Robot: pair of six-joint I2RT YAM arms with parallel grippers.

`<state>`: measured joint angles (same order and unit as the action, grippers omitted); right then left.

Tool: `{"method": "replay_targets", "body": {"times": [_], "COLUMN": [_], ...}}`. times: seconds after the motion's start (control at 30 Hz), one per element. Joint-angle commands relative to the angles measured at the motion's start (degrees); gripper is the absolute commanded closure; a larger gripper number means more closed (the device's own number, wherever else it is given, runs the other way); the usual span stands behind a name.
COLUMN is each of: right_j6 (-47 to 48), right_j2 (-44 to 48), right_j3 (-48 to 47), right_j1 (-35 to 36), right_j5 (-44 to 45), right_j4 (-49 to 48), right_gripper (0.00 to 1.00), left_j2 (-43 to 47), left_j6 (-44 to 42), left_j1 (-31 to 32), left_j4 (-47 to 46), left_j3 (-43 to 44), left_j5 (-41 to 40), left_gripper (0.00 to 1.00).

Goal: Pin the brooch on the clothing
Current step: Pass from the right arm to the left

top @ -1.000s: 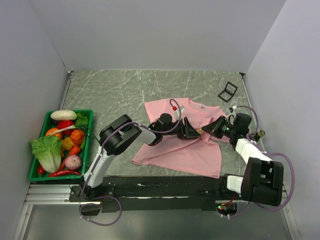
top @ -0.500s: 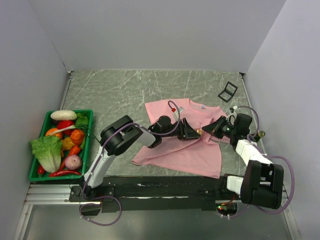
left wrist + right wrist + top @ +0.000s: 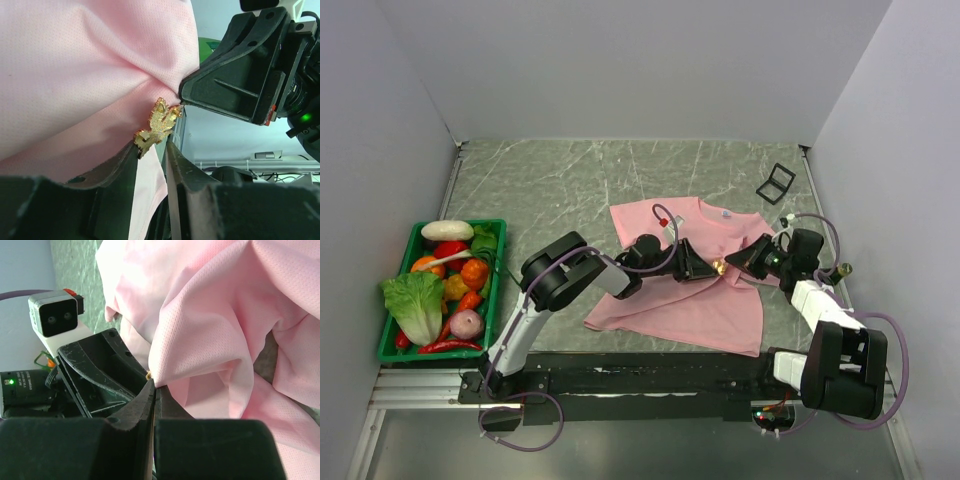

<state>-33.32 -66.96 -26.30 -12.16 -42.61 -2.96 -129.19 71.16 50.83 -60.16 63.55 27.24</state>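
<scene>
Surface: grey-green marbled table (image 3: 570,185), closed in by plain pale walls (image 3: 620,70) at the back and both sides, with a green crate (image 3: 440,354) of vegetables at its left edge and a small black frame (image 3: 776,183) near the far right corner. Clothing (image 3: 670,305): pink, spread right of centre on the table, one fold lifted and pinched between the closed fingers of the right gripper (image 3: 152,385). Brooch (image 3: 157,125): gold-toned, leaf-shaped, just in front of the parted, still-closing tips of the left gripper (image 3: 150,147), touching the raised fold just beside the right gripper's fingertips.
</scene>
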Motion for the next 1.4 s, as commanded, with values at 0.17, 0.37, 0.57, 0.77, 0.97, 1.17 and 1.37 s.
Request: {"method": "replay_targets", "body": {"times": [0.17,0.37,0.57,0.77,0.97,1.17,1.37], "right_j6": [1.0,1.2,1.3,1.7,3.7,5.0,6.2], "right_j2": [1.2,1.4,1.5,2.1,4.0,7.5,9.4], "right_j3": [1.0,1.1,1.2,1.0,-0.3,-1.8,-2.9], "right_j1": [-0.3,-0.2,-0.2,-0.3,-0.3,-0.2,-0.3], "right_j5": [0.8,1.2,1.5,2.2,3.8,6.0,10.0], "right_j4": [0.1,0.4,0.5,1.1,4.6,8.0,11.5], "right_gripper": [1.00,1.00,1.00,1.00,0.98,0.58,0.25], "left_j2": [4.6,4.3,4.3,4.3,4.3,3.4,2.4], "left_j6": [-1.0,-1.2,-1.5,-2.2,-3.5,-6.1,-9.1], "left_j1": [0.6,0.6,0.9,0.9,0.6,-0.9,-1.8], "left_j4": [-4.0,-3.8,-3.5,-3.1,-2.2,2.5,6.5], "left_j3": [-0.8,-0.2,0.1,0.3,0.8,4.2,7.3], "left_j5": [-2.4,-2.1,-1.8,-1.0,0.0,4.0,6.9], "left_gripper": [0.69,0.75,0.83,0.99,0.99,0.99,0.99]}}
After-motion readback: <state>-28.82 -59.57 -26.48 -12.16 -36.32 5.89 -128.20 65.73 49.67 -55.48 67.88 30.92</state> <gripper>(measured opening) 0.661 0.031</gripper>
